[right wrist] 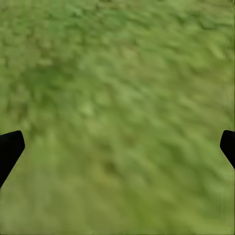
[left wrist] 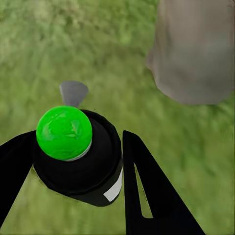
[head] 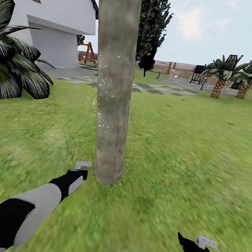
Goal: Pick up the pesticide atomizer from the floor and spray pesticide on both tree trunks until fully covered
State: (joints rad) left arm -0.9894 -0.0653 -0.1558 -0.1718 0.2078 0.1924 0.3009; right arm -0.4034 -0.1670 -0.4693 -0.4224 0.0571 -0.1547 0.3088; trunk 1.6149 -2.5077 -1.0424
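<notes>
A thick grey-brown mottled tree trunk rises from the lawn straight ahead, flecked with small white specks at mid height. My left gripper is just left of the trunk's base, shut on the pesticide atomizer. The atomizer is a small black body with a bright green cap and a grey nozzle. In the left wrist view the trunk stands close beyond it. My right gripper hangs low at the right over bare grass, open, its fingertips far apart.
A broad-leaved palm-like plant and a white house stand at the left. Stepping stones, a dark cypress, a slat fence and two small palms lie beyond. Open grass spreads to the right.
</notes>
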